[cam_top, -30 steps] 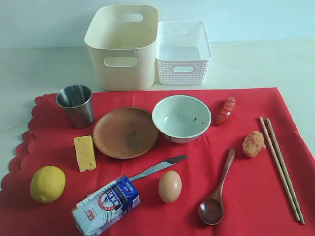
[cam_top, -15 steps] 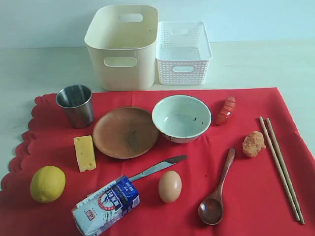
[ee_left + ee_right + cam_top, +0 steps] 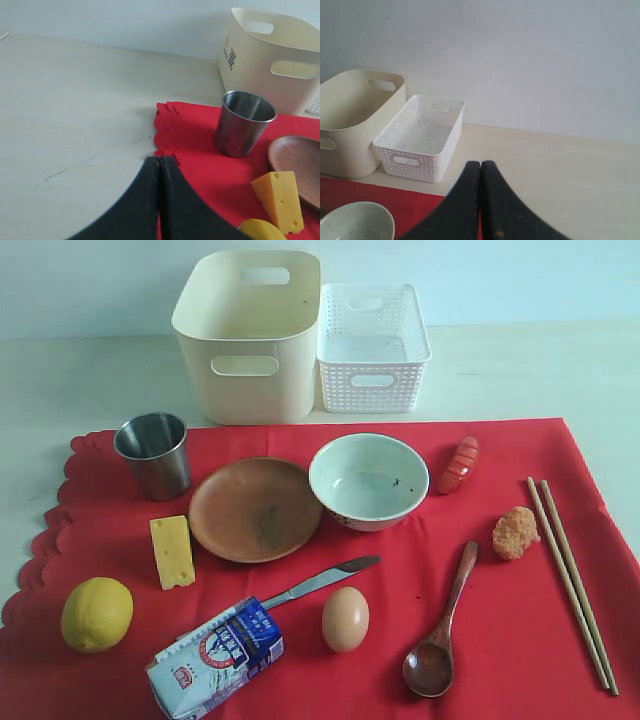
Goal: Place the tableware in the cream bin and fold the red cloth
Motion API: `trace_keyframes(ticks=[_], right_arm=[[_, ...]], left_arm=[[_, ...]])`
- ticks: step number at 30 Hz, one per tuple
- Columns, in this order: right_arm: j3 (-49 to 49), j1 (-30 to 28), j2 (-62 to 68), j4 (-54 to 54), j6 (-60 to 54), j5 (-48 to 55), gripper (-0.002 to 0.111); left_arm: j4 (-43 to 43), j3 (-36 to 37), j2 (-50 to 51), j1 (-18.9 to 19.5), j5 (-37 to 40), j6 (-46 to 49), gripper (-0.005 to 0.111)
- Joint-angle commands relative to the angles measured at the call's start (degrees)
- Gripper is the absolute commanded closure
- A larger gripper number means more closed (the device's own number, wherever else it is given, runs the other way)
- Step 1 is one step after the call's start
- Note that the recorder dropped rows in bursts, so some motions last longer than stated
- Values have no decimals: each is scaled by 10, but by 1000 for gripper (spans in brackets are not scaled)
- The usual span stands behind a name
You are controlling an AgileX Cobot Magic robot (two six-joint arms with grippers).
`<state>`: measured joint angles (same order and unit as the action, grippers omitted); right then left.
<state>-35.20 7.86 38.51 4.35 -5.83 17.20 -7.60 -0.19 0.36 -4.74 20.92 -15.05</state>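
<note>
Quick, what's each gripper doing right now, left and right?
Left gripper: closed, fingers pressed together, holding nothing.
Right gripper: closed, fingers pressed together, holding nothing.

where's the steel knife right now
Exterior view: the steel knife lies on the red cloth near the lower centre, between the wooden plate and the egg, handle toward the milk carton.
</note>
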Motion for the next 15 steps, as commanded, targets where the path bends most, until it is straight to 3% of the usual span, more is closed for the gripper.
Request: trace_keyframes(ticks=[1,15], right_arm=[[-4,-2,1,-3,0,-5,108],[-7,-2,42,2,0,-28,108]], left_arm=[[4,2,-4,1,-2,0,107],[4,2,-4,1,-2,0,107]])
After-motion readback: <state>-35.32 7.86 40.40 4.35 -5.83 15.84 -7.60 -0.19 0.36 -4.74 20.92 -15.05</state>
